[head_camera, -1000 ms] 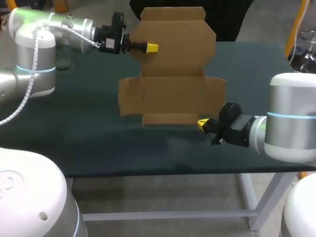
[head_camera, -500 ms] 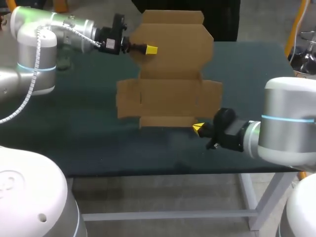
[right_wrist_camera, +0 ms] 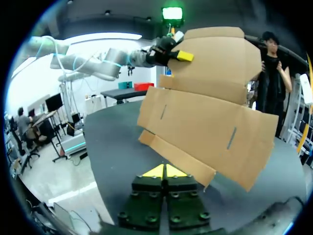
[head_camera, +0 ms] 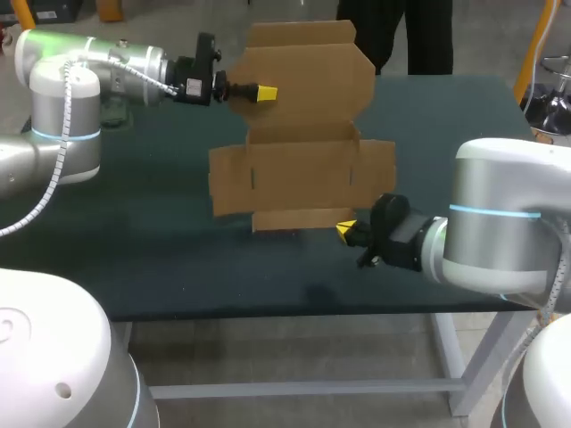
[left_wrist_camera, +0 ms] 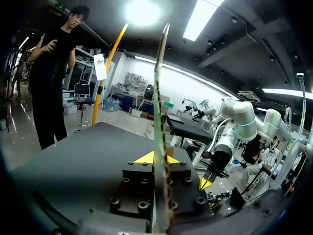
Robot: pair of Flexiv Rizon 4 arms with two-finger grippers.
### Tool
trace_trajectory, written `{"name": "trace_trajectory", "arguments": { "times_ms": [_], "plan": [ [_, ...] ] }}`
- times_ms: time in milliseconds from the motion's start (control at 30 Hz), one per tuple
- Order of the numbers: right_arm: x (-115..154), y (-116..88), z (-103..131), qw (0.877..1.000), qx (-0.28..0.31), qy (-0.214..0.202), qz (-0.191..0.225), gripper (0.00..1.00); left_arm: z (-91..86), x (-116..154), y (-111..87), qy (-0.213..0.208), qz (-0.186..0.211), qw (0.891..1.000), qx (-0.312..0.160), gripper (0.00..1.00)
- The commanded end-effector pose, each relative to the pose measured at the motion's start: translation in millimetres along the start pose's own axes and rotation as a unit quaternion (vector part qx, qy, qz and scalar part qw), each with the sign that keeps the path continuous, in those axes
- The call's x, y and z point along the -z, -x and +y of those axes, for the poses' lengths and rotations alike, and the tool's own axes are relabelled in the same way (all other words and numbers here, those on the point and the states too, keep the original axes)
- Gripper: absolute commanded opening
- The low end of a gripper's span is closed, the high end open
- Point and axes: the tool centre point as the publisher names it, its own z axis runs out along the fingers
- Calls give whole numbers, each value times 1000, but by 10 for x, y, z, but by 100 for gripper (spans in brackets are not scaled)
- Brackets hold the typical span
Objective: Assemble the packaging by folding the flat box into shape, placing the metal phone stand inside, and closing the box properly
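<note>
Head view: I see left gripper (head_camera: 266,92) pinching the flat box (head_camera: 303,169) upright by its upper panel, right gripper (head_camera: 343,231) pressed together beside the bottom flap.

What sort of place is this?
Probably a robotics lab or test workshop: a white left robot arm and a white right robot arm flank a dark green table, the left claw gripping a flat brown cardboard box.

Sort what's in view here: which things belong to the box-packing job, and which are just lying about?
Job: flat box, held upright; left gripper, shut on its edge; right gripper, shut, near its lower corner.
Lying about: nothing I can make out; only the table.
</note>
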Motion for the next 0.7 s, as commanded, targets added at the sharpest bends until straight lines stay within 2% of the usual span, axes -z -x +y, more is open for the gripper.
{"name": "trace_trajectory", "arguments": {
  "times_ms": [33, 200, 633, 700],
  "plan": [
    [-219, -64, -27, 999, -2, -5, -51, 0, 37, -35, 5, 5, 2, 1000, -6, 0],
    [-327, -29, -48, 998, -25, -5, -56, 0, 79, -76, -21, 10, 6, 1000, -17, 0],
    [-327, -29, -48, 998, -25, -5, -56, 0, 97, -82, -25, 14, 9, 1000, -17, 0],
    [-425, -57, -62, 997, -24, 21, -71, 0, 97, -82, -25, 14, 9, 1000, -17, 0]
  ]
}}
